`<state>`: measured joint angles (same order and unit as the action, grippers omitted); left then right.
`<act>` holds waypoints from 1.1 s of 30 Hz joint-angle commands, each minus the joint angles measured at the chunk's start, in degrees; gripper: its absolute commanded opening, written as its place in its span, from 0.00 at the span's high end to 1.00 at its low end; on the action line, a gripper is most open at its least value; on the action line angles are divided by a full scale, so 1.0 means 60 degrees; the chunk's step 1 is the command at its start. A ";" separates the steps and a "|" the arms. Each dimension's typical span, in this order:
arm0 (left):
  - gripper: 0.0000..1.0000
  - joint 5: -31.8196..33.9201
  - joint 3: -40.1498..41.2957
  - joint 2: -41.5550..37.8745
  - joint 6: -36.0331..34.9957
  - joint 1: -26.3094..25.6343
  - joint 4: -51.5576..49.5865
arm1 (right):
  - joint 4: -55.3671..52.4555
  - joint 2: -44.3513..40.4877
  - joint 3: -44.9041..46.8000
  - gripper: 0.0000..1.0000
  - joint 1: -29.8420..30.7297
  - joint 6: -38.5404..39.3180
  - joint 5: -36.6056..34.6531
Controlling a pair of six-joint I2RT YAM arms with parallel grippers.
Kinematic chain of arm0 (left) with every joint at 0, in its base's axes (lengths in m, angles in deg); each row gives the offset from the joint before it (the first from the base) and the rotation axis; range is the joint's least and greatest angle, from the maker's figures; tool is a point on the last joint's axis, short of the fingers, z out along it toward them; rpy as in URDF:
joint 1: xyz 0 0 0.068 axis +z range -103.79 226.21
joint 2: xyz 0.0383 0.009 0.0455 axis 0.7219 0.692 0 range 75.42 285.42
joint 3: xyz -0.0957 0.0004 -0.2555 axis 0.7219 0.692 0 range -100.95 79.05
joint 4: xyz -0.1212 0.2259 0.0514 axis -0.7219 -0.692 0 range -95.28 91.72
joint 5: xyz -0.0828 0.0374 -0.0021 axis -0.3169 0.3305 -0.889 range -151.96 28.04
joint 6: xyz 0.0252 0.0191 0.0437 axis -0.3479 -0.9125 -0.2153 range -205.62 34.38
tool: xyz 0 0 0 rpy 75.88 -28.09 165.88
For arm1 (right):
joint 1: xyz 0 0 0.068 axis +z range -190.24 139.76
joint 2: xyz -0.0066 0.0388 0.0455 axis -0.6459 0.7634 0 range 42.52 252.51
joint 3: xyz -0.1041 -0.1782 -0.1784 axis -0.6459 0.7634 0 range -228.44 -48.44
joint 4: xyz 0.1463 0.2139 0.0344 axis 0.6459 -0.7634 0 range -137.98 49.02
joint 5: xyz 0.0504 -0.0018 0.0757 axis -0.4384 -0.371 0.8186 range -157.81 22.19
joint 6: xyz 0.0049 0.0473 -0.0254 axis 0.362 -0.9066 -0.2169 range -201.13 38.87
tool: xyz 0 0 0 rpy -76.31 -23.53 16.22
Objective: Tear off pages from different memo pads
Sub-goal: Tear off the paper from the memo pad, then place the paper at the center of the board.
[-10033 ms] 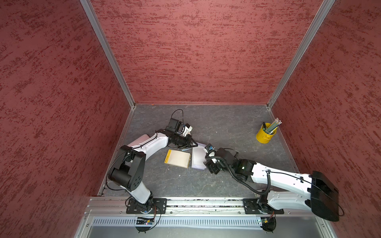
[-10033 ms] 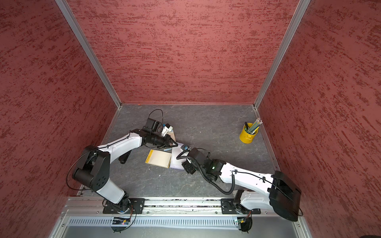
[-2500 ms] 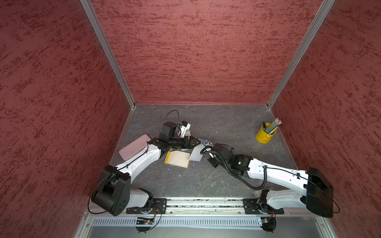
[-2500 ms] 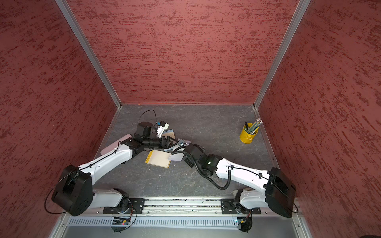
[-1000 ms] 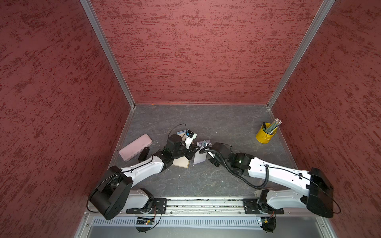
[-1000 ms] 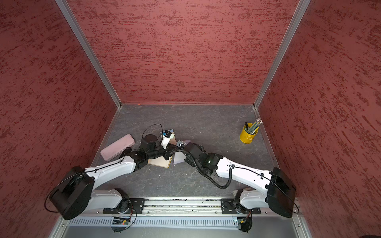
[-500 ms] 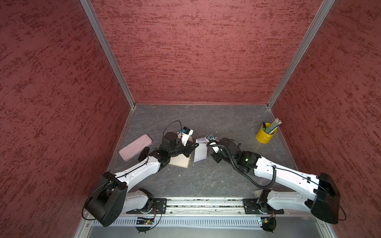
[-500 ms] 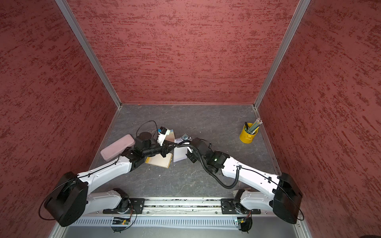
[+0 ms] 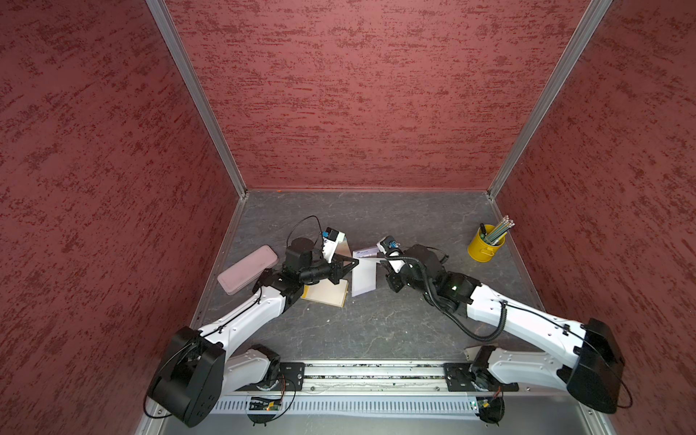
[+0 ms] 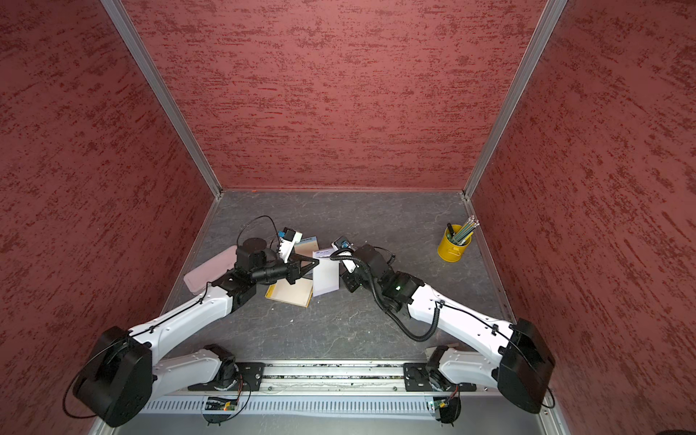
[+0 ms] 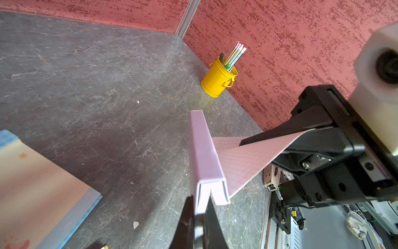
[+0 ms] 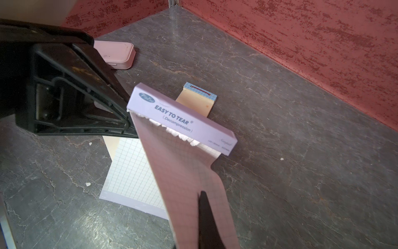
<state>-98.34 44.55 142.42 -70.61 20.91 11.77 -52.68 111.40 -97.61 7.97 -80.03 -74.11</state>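
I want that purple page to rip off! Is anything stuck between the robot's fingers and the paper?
Nothing visible is. The left fingers pinch the lavender pad, the right fingers pinch its page, both shut right on the paper. The grid sheet underneath is part of the pad, hanging from its binding.

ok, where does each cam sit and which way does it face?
Both top views: high above the front rail, looking down toward the back wall; left arm and right arm show whole.
Left wrist: on the left arm, facing along its jaws to the lavender pad they clamp, yellow cup beyond; own jaw tips show.
Right wrist: on the right arm, facing along its jaws to the page they pinch, pink case beyond; own jaw tip shows.
Shared: both wrist views see lavender pad and page.
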 commanded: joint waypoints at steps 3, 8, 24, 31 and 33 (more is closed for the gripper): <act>1.00 0.0330 -0.0034 -0.0458 0.0104 0.0534 -0.0733 | -0.0838 -0.0333 0.0256 1.00 -0.0884 -0.0359 -0.0959; 1.00 0.0263 -0.0036 -0.0718 0.0162 0.0722 -0.0951 | -0.0925 -0.0347 0.0256 1.00 -0.1212 -0.0403 -0.0935; 1.00 0.1125 -0.0806 -0.0811 0.1341 0.1917 -0.2838 | -0.2841 0.0350 -0.0538 1.00 -0.2607 -0.1916 -0.3091; 1.00 0.1172 -0.1075 0.0031 0.2068 0.1385 -0.1931 | -0.5520 0.2227 -0.1613 1.00 -0.3237 -0.3567 -0.4995; 1.00 0.1234 -0.1291 0.0500 0.2154 0.1103 -0.1663 | -0.6163 0.3042 -0.1928 1.00 -0.3222 -0.3897 -0.5132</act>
<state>-91.50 38.85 142.75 -59.60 29.35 -2.00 -80.11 125.63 -106.77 -11.44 -97.49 -99.05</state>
